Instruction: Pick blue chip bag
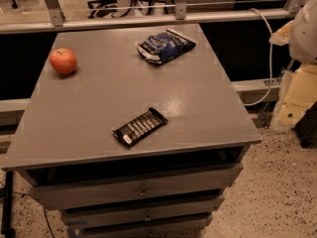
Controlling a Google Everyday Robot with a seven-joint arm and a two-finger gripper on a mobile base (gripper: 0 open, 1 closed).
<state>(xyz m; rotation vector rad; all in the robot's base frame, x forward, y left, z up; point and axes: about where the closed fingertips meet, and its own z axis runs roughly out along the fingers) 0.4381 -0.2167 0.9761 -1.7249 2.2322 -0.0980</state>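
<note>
Blue chip bag (166, 45): 1 o'clock on desk (99, 108), crumpled, white lettering unreadable. Gripper (298, 95): 3 o'clock, beyond desk edge; jaws' spread cannot be told.

The blue chip bag (166, 45) is lying flat near the far edge of the table (124, 93), at about 1 o'clock from its middle. It is showing crumpled dark-blue foil with white lettering and white-edged ends, its long axis running from 8 o'clock to 2 o'clock. My gripper (290, 108) is hanging off the table at 3 o'clock, well apart from the bag.
</note>
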